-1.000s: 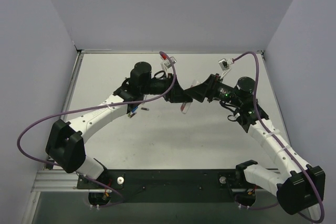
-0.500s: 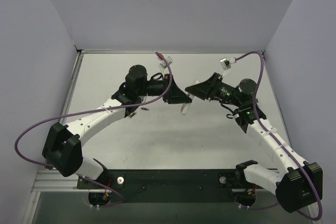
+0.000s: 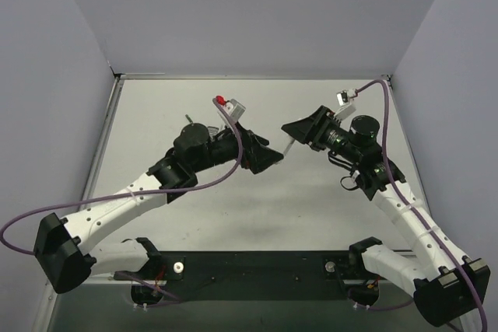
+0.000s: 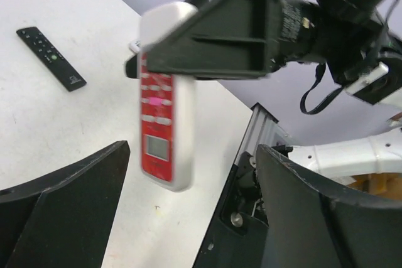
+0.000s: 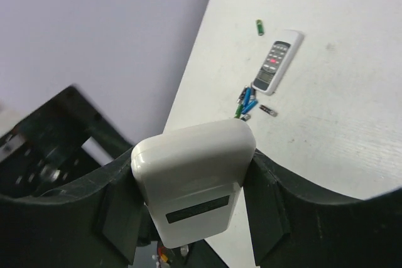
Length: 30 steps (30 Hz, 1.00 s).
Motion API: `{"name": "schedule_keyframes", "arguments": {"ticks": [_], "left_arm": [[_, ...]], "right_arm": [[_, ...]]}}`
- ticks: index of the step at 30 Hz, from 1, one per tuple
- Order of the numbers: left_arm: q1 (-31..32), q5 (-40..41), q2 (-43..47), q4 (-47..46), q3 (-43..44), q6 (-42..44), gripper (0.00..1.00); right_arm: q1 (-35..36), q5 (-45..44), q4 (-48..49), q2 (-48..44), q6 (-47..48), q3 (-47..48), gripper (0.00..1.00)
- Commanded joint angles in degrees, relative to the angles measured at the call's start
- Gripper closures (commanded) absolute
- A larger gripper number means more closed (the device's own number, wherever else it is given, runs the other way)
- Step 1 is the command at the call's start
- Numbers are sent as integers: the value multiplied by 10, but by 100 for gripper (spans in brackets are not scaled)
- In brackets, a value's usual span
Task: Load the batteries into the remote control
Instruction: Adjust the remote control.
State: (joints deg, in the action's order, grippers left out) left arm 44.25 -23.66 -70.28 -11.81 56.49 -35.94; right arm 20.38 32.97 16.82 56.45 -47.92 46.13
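Remote control (image 4: 164, 98): raised off the tabletop (image 5: 352, 92), pinched at one end. Red button face toward the left wrist, plain white back with dark rectangle toward the right wrist.
Right fingers (image 5: 282, 211): closed narrow on the remote control's two long edges.
Left fingers (image 4: 69, 218): spread wide, holding nothing. Remote control's free end sighted in the gap between them, apparently not touching either.
Long axis: runs from the right fingers straight toward the left fingers' gap.
Batteries (image 5: 246, 100): loose cluster on the tabletop, well beyond the remote control. None in either grip.
Green cell (image 5: 259, 27): alone, farther beyond the remote control than the cluster.
Grey-faced remote (image 5: 277, 59): just past the cluster from the remote control.
Black remote (image 4: 50, 58): flat on the tabletop, well off to the remote control's side.
Nearer free arm: left, lined up to close on the remote control's free end.
Snag: white back, probably the battery side, turned away from the left fingers.
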Motion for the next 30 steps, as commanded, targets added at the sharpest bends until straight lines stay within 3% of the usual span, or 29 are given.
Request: {"name": "schedule_keyframes", "arguments": {"ticks": [1, 2, 6, 10, 14, 18, 25, 26, 27, 28, 29, 30], "left_arm": [[90, 222, 47, -42, -44, 144, 7], [103, 280, 46, -57, -54, 168, 7], [143, 341, 21, -125, -95, 187, 7], [156, 354, -6, -195, -118, 190, 7], [162, 359, -35, -207, -112, 187, 8], [162, 351, -57, -239, -111, 185, 17], [163, 306, -73, -251, -103, 178, 57], [162, 302, -72, -249, -103, 176, 69], [162, 301, -70, -248, -103, 175, 75], [162, 301, -66, -240, -104, 174, 80], [160, 301, -63, -233, -102, 171, 91], [157, 299, -54, -226, -101, 170, 94]], "right_arm": [[20, -149, -144, -13, -41, 53, 98], [25, -163, -161, -11, -52, 57, 99], [41, -201, -212, -7, -121, 64, 99], [47, -216, -233, -5, -173, 68, 99], [52, -216, -237, -3, -207, 68, 99], [57, -210, -237, 4, -219, 67, 98], [57, -201, -229, 9, -222, 61, 92], [57, -202, -228, 9, -220, 61, 89], [57, -202, -228, 9, -215, 62, 84], [55, -201, -225, 9, -201, 63, 71], [54, -199, -224, 9, -191, 64, 64], [51, -196, -224, 9, -179, 65, 57]]}}
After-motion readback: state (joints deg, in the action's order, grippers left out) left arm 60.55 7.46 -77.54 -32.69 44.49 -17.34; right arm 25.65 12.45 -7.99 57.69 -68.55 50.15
